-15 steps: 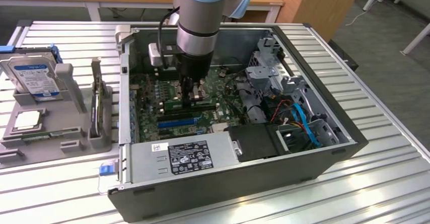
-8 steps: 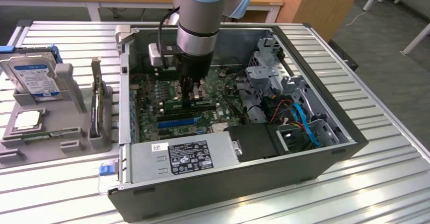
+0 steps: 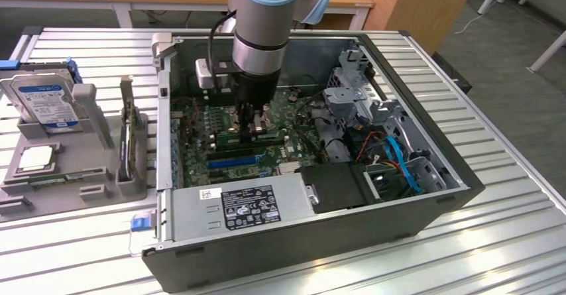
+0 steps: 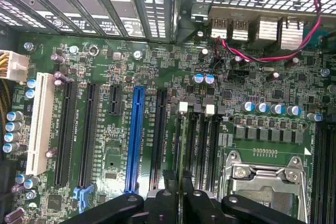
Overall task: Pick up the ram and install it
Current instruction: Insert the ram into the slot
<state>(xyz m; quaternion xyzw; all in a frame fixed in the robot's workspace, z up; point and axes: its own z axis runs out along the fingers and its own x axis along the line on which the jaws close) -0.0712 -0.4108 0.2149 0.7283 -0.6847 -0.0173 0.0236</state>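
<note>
Ribbed aluminium table (image 3: pixel 521 176) is seen carrying an open computer case (image 3: pixel 309 242), with wooden desks behind it. Inside the case a green motherboard (image 4: pixel 105 66) is laid flat, and the arm is lowered into it from above. The gripper (image 3: pixel 252 126) is placed low over the memory slots (image 4: pixel 202 140), its dark fingers (image 4: pixel 165 182) drawn close together on the upper edge of the ram (image 4: pixel 180 150), a thin green stick held upright in line with one slot; whether it is fully seated cannot be told. Just beside the slots, the metal processor socket (image 4: pixel 268 182) is found on one side and a blue expansion slot (image 4: pixel 135 135) with several black ones and a white one on the other. The case's power supply (image 3: pixel 243 205) is seen at the near edge, and a drive cage with red and blue cables (image 3: pixel 398 159) crowds the exterior view's right. Well apart, on the exterior view's left, a grey holder (image 3: pixel 97 156) is set on the table, bearing a blue-labelled hard drive (image 3: pixel 44 103) and a square silver processor chip (image 3: pixel 37 157).
</note>
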